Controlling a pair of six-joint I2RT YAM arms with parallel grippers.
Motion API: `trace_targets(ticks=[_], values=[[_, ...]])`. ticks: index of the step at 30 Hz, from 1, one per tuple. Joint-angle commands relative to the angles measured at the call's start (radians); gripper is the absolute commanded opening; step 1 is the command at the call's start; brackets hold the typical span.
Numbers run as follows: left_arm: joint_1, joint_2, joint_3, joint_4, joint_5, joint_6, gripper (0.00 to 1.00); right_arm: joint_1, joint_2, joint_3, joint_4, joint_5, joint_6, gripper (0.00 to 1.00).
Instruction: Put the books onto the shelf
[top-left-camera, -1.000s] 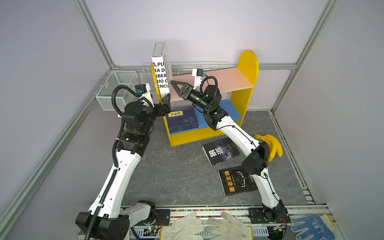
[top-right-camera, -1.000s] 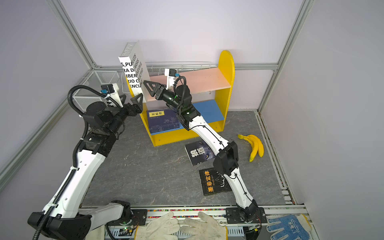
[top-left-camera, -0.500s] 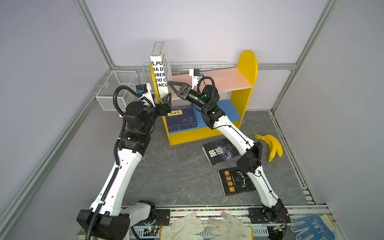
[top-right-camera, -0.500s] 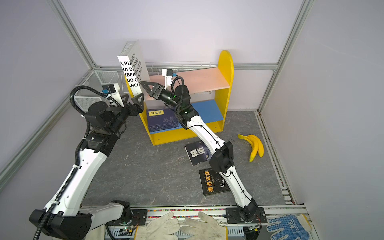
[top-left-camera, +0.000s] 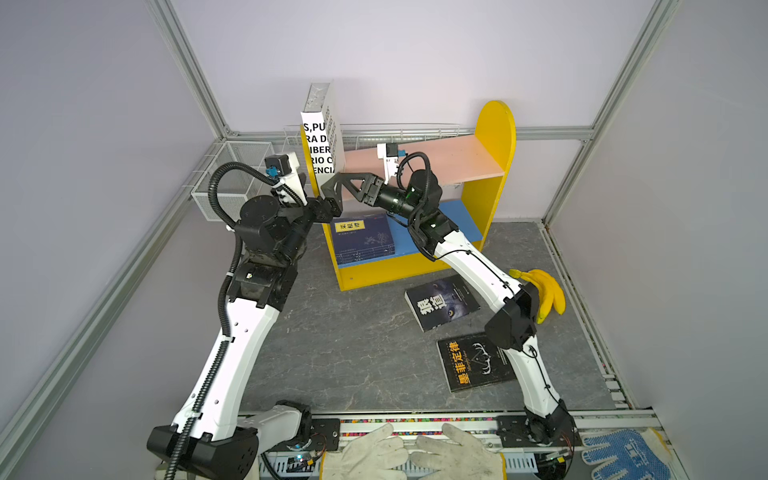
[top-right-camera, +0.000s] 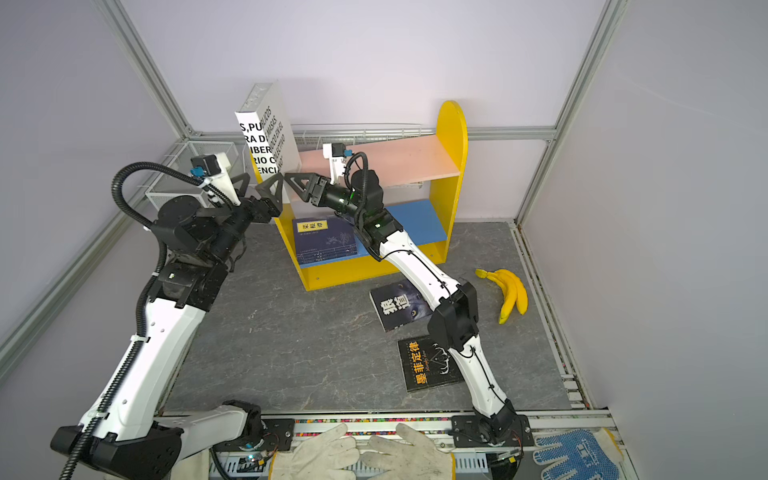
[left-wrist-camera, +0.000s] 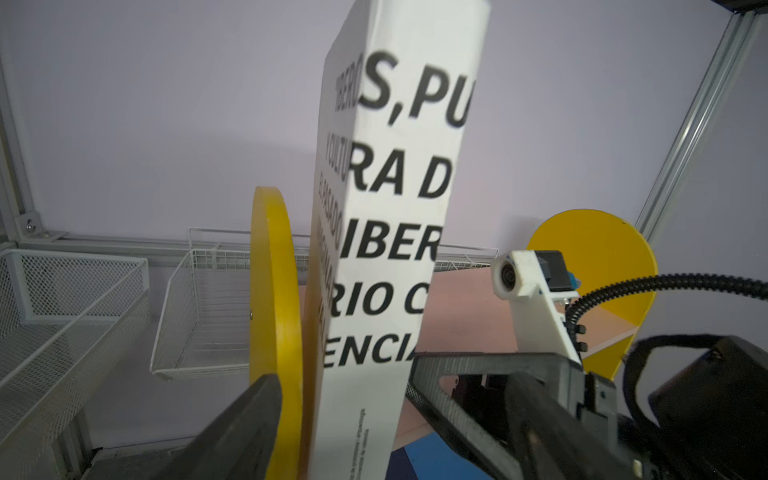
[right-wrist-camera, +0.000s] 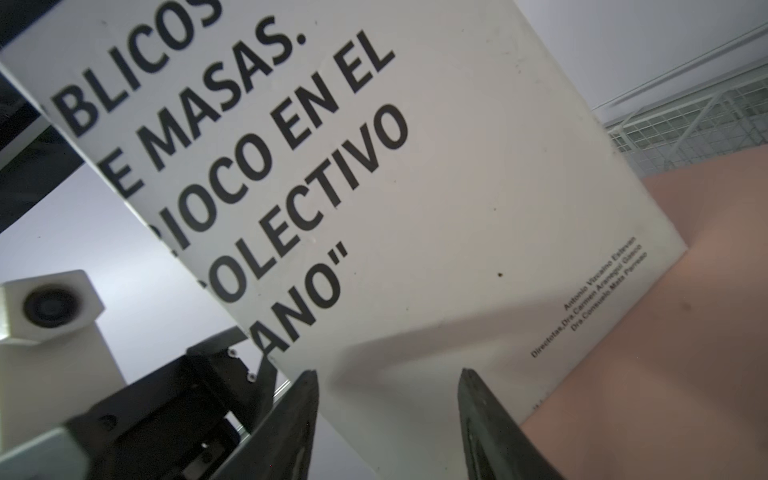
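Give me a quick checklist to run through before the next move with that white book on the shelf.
White book standing on the pink upper board: ok.
Left tool open: ok.
Right tool open: ok.
Right tool clear of that cover: cannot tell.
Navy books on the blue lower board: ok.
White-titled black book and orange-titled black book shelved: not ok, both on the table.
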Motion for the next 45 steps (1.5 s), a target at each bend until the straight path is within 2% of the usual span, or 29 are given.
trace_targets(ticks=[1, 6, 10, 17, 24, 28, 33, 37, 45], values=[[-0.042, 0.033, 0.110, -0.057, -0.075, 0.094, 0.87, -0.055, -0.028, -0.068, -0.105, 0.036, -0.068, 0.60], [-0.053, 0.123, 0.204, -0.030, -0.176, 0.137, 0.86, -0.074, -0.114, -0.140, -0.090, 0.005, -0.118, 0.64], [-0.052, 0.194, 0.269, -0.011, -0.195, 0.175, 0.84, -0.090, -0.184, -0.204, -0.099, -0.005, -0.161, 0.65], [-0.064, 0.232, 0.239, 0.100, -0.215, 0.200, 0.81, -0.106, -0.255, -0.306, -0.083, 0.011, -0.190, 0.66], [-0.087, 0.229, 0.172, 0.215, -0.302, 0.223, 0.63, -0.114, -0.255, -0.322, -0.078, 0.010, -0.178, 0.65], [-0.096, 0.247, 0.181, 0.214, -0.357, 0.250, 0.53, -0.120, -0.266, -0.352, -0.057, 0.019, -0.168, 0.65], [-0.127, 0.271, 0.199, 0.223, -0.472, 0.329, 0.51, -0.128, -0.275, -0.381, -0.040, 0.024, -0.154, 0.64], [-0.133, 0.292, 0.233, 0.200, -0.513, 0.371, 0.50, -0.133, -0.287, -0.400, -0.032, 0.028, -0.150, 0.63], [-0.134, 0.339, 0.274, 0.216, -0.620, 0.398, 0.42, -0.137, -0.297, -0.415, -0.030, 0.026, -0.148, 0.63]])
